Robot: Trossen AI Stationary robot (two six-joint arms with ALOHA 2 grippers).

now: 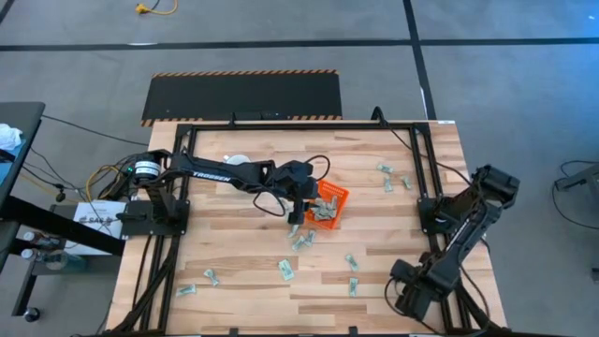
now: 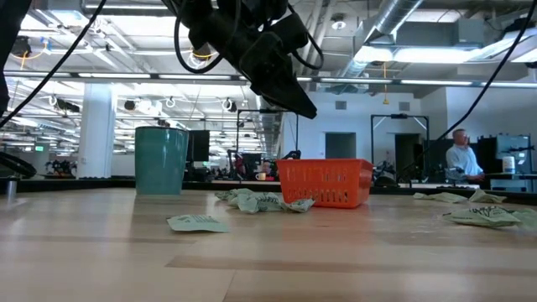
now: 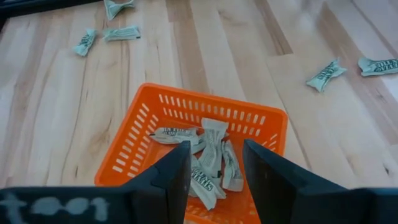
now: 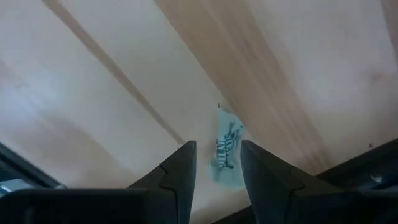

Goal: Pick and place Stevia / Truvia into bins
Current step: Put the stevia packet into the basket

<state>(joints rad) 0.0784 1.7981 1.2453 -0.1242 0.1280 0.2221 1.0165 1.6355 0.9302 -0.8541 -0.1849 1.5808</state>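
Note:
The orange bin [image 1: 328, 203] [image 3: 186, 124] [image 2: 324, 183] sits near the table's middle and holds several pale green and white sachets [image 3: 210, 157]. More sachets lie flat on the wood: a heap beside the bin [image 1: 301, 240] [image 2: 256, 201], some toward the near edge [image 1: 285, 271] and some far right [image 1: 388, 174]. My left gripper [image 3: 216, 177] [image 1: 299, 218] [image 2: 295, 96] hovers above the bin's left side, open and empty. My right gripper [image 4: 217, 163] [image 1: 404, 298] moves low at the near right corner, open, with one sachet [image 4: 226, 149] on the table just beyond its fingers.
A teal mug [image 1: 237, 160] [image 2: 161, 159] stands left of and beyond the bin. A black frame [image 1: 426, 168] runs round the table's edges. Loose sachets lie between the bin and the right arm, and along the near left.

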